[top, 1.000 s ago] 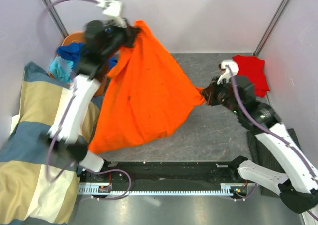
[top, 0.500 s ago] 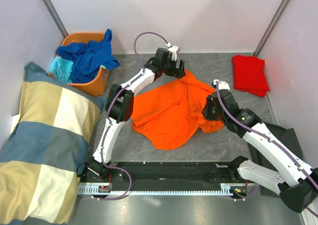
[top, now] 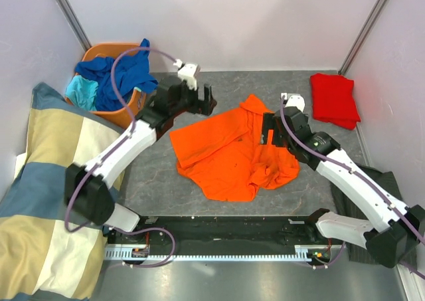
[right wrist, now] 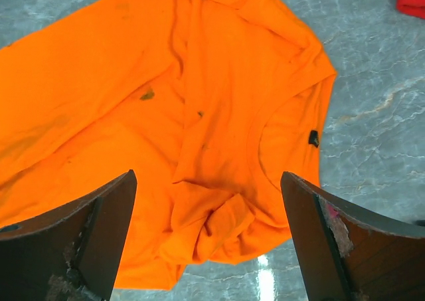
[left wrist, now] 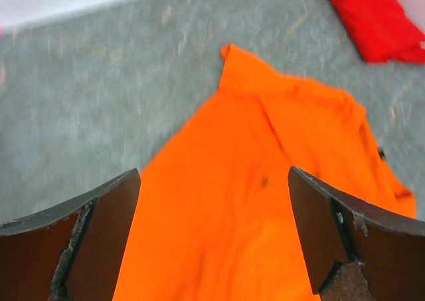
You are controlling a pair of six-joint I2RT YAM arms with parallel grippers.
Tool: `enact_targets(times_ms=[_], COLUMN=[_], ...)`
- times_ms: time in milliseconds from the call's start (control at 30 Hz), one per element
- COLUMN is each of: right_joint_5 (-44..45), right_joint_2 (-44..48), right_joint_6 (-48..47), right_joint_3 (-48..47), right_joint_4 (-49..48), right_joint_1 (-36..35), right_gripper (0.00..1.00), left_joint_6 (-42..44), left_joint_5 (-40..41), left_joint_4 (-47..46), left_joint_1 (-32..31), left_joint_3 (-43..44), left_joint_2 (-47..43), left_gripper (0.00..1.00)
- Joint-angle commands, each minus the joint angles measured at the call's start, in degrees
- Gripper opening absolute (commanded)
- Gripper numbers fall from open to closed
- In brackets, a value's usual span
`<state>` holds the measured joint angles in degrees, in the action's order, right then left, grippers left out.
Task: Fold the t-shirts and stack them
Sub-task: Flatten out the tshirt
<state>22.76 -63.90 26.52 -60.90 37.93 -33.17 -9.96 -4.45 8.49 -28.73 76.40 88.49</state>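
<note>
A bright orange t-shirt (top: 229, 151) lies crumpled on the grey table, its collar and a bunched fold toward the right. My left gripper (top: 201, 98) hovers over its upper left edge, open and empty; in the left wrist view the orange t-shirt (left wrist: 265, 201) fills the gap between the spread gripper (left wrist: 213, 173) fingers. My right gripper (top: 268, 132) hangs open above the shirt's right side. The right wrist view shows the orange t-shirt (right wrist: 166, 108) and its collar below the open gripper (right wrist: 208, 176). A folded red t-shirt (top: 335, 100) lies at the back right.
An orange basket (top: 136, 106) at the back left holds royal blue shirts (top: 119, 75) and a turquoise one (top: 83, 92). A big checked blanket (top: 60, 181) covers the left side. Dark pinstriped cloth (top: 340, 198) lies under the right arm. Walls close in on three sides.
Both grippers held the orange t-shirt up and spread a second ago. They have opened and let go; the shirt now lies on the table. The left arm has drawn back to the left.
</note>
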Motion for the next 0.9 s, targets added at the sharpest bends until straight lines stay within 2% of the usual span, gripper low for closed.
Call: enact_targets(times_ms=[0, 100, 233, 300, 367, 400, 533, 667, 867], right_joint_5=[4.04, 5.44, 5.63, 3.18, -0.16, -4.53, -10.36, -14.84, -18.45], right_joint_2=[-3.07, -5.18, -8.95, -14.04, -19.91, -21.95, -29.87, -38.21, -44.72], right_joint_6=[-1.74, -1.83, -4.37, -5.34, -5.17, -4.73, -3.76, -4.46, -3.50], right_joint_3=[-0.97, -0.18, 0.26, -1.23, -2.89, -3.25, -3.96, -7.20, -9.14], right_joint_4=[-2.51, -4.61, -11.28, -13.66, -17.09, -18.41, -25.17, -26.15, -28.00], right_joint_1=[-0.06, -0.05, 1.08, 2.22, 4.86, 5.91, 9.52, 10.40, 12.25], right_gripper=[0.98, 0.98, 0.98, 0.98, 0.98, 0.98, 0.98, 0.98, 0.98], left_joint_6=[-5.68, -8.93, -15.51, -17.02, -18.43, -18.52, -18.43, -18.43, -17.38], left_joint_5=[2.16, 4.26, 8.84, 10.07, 10.77, 11.12, 11.13, 10.16, 10.69], left_joint_4=[2.58, 2.50, 2.15, 0.48, -0.67, -1.45, -1.90, -2.43, -2.87], left_joint_1=[-0.71, -1.85, -1.94, -1.94, -1.94, -1.94, -1.94, -2.03, -1.86], left_joint_3=[-16.76, -24.69, -29.37, -29.99, -29.47, -28.34, -24.11, -20.60, -15.06], left_joint_2=[-8.32, -12.72, -13.43, -12.20, -9.32, -8.08, -1.84, 4.40, 13.19], left_gripper=[1.00, 1.00, 1.00, 1.00, 1.00, 1.00, 1.00, 1.00, 1.00])
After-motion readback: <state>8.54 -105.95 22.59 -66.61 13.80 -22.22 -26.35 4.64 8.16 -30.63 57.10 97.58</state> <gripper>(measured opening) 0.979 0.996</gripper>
